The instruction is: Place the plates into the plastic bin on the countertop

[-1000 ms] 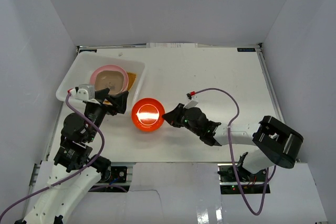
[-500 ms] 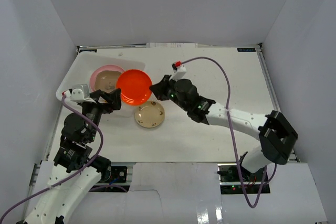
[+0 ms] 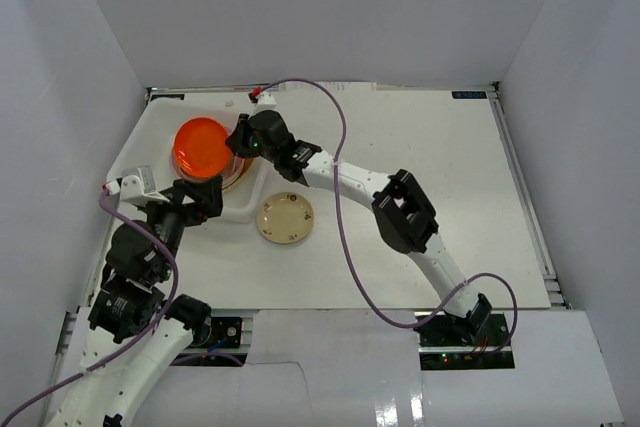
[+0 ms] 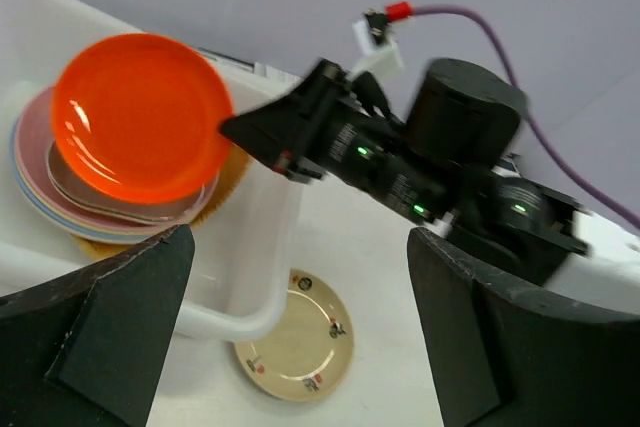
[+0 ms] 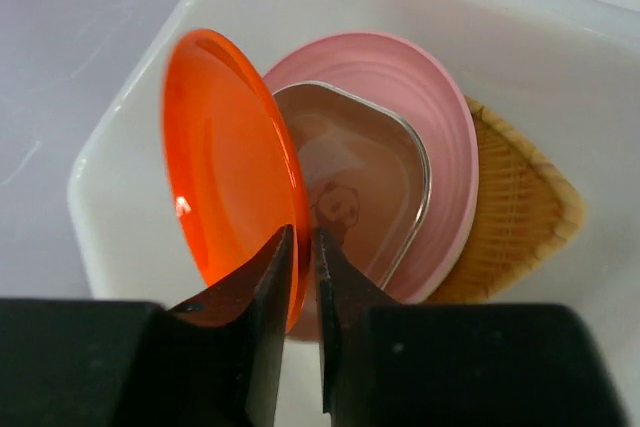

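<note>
**ORANGE PLATE HELD OVER BIN; CREAM PLATE ON BENCH**

Top view. The bin [image 3: 138,147] sits at the far left corner of the bench [image 3: 430,147]. The right arm [image 3: 400,212] reaches from the near right corner diagonally across to the bin. The right end effector [image 3: 237,140] is over the bin's right side and grips the orange plate [image 3: 200,147] by its rim. The plate is above the bin's interior. A cream plate [image 3: 285,217] lies flat on the bench just beside the bin's near right corner, apart from both end effectors. The left end effector [image 3: 205,197] is at the bin's near wall, towards the left edge of the bench.

Left wrist view. The left end effector's two fingers [image 4: 110,337] stand wide apart with nothing between them. Beyond them the orange plate hangs over a stack of plates inside the bin. Whether it touches the stack cannot be told from here. The cream plate lies outside the bin wall, face up.

Right wrist view. The right end effector's fingers are pressed onto the orange plate's rim, one on each face. The plate stands tilted, far from upright. Behind it, inside the bin, a pink plate [image 5: 440,117] lies flat with a brown plate [image 5: 350,177] resting in it, and the brown plate carries a small panda figure. A woven plate [image 5: 520,207] lies under the pink plate, and one of its corners sticks out beyond the pink rim.
</note>
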`<move>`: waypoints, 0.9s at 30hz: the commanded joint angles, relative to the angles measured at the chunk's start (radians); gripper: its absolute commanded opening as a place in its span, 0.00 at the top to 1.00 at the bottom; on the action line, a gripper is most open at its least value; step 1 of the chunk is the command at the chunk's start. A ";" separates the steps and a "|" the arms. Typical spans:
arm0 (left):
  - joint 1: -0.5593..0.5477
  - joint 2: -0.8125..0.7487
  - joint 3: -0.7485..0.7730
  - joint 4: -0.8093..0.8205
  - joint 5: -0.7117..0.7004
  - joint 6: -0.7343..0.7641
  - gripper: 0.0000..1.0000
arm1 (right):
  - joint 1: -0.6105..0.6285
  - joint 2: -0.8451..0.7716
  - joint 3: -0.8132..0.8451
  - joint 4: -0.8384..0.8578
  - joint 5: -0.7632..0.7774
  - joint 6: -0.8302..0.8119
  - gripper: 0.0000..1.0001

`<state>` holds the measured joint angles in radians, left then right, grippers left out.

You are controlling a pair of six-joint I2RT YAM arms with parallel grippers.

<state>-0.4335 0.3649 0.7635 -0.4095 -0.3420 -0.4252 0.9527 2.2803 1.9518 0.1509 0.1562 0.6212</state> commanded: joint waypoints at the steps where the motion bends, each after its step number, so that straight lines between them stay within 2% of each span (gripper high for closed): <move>1: 0.007 -0.009 0.042 -0.176 0.106 -0.115 0.02 | -0.005 0.097 0.217 -0.066 -0.053 0.052 0.77; 2: 0.007 -0.011 0.039 -0.208 0.130 -0.135 0.03 | -0.006 0.110 0.242 -0.067 -0.053 0.058 0.67; 3: 0.007 -0.011 0.036 -0.263 0.176 -0.156 0.03 | -0.014 0.107 0.236 -0.063 -0.056 0.064 0.51; 5: 0.007 -0.015 0.025 -0.308 0.216 -0.207 0.05 | -0.029 0.041 0.199 -0.037 -0.073 0.066 0.43; 6: 0.007 -0.020 0.010 -0.340 0.233 -0.222 0.05 | -0.034 0.006 0.108 -0.016 -0.073 0.057 0.39; 8: 0.007 -0.038 -0.013 -0.350 0.277 -0.244 0.06 | -0.046 -0.130 -0.012 0.051 -0.072 0.037 0.37; 10: 0.007 -0.050 -0.041 -0.345 0.296 -0.247 0.06 | -0.058 -0.235 -0.231 0.094 -0.070 0.000 0.37; 11: 0.007 -0.063 -0.046 -0.336 0.304 -0.241 0.06 | -0.074 -0.349 -0.320 0.157 -0.072 -0.005 0.37; 12: 0.007 -0.067 -0.047 -0.313 0.310 -0.235 0.06 | -0.083 -0.404 -0.511 0.195 -0.084 -0.005 0.37; 15: 0.007 -0.072 -0.032 -0.263 0.336 -0.181 0.05 | -0.124 -0.609 -0.782 0.291 -0.115 0.003 0.38; 17: 0.006 -0.075 -0.023 -0.215 0.400 -0.120 0.03 | -0.135 -0.710 -1.050 0.315 -0.127 -0.014 0.37; 18: 0.006 -0.075 -0.023 -0.203 0.412 -0.103 0.02 | -0.137 -0.728 -1.051 0.314 -0.138 -0.018 0.37; 19: 0.006 -0.075 -0.023 -0.190 0.426 -0.086 0.02 | -0.140 -0.740 -1.138 0.317 -0.167 -0.021 0.37; 22: 0.004 -0.064 -0.030 -0.150 0.460 -0.032 0.02 | -0.147 -0.745 -1.250 0.347 -0.225 -0.011 0.34; 27: 0.006 -0.053 -0.050 -0.072 0.462 0.034 0.02 | -0.149 -0.661 -1.306 0.463 -0.317 0.072 0.33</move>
<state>-0.4335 0.2996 0.7155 -0.5632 0.0914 -0.4622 0.8009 1.5898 0.6418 0.4618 -0.0761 0.6476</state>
